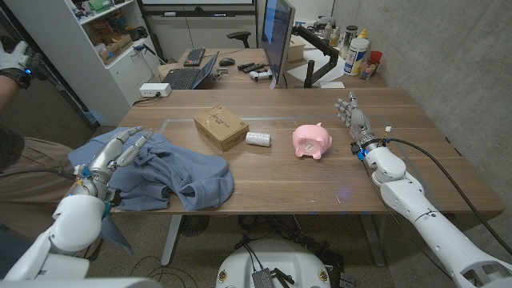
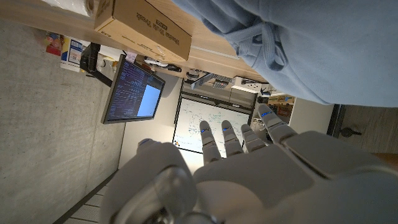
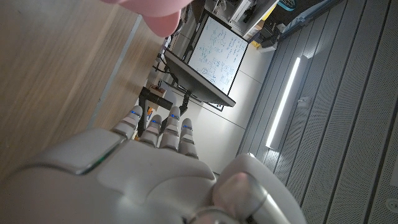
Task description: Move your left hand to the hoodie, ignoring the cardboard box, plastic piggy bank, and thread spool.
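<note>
I judge the reach nearly done — my left hand [image 1: 120, 154], fingers spread and holding nothing, sits over the blue hoodie [image 1: 180, 172], contact unclear — the cardboard box [image 1: 220, 128] untouched.

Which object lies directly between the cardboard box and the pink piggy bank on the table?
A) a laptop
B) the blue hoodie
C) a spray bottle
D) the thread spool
D: in the head view the white thread spool lies between the cardboard box and the piggy bank.
</note>
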